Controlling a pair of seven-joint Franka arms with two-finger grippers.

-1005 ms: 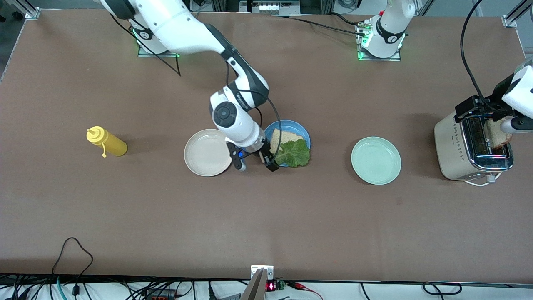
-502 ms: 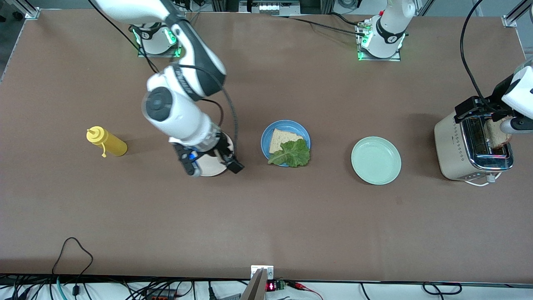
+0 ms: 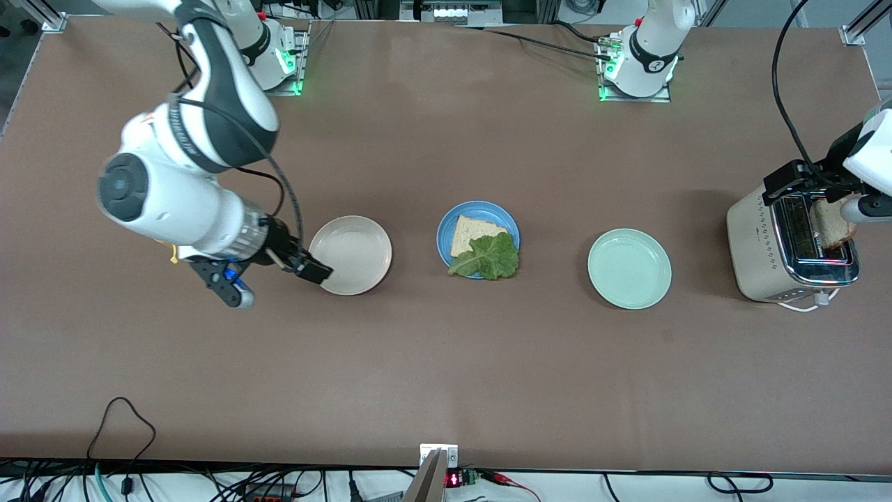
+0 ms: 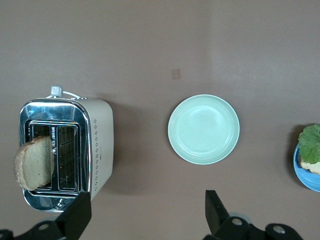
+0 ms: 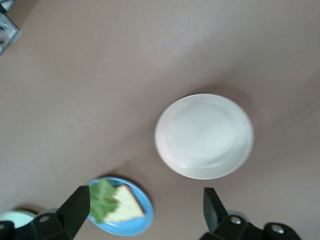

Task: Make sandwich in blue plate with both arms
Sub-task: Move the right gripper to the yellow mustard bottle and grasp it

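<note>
A round blue plate (image 3: 478, 224) holds one toast slice (image 3: 472, 233) under ruffled green lettuce (image 3: 488, 257), its rim partly covered by the lettuce. The right gripper (image 3: 270, 279), jaws wide and empty, hangs at the cream-white plate's (image 3: 350, 254) eight o'clock edge. The left gripper (image 4: 145, 217), jaws spread, hovers over the silver toaster (image 3: 787, 247).

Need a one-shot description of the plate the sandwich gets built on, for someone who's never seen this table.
Three round plates sit in a row across the middle of the brown table. Take the middle one, between the cream-white plate and the mint-green plate. This blue plate is the only one carrying food: a bread slice and a lettuce leaf.
</note>
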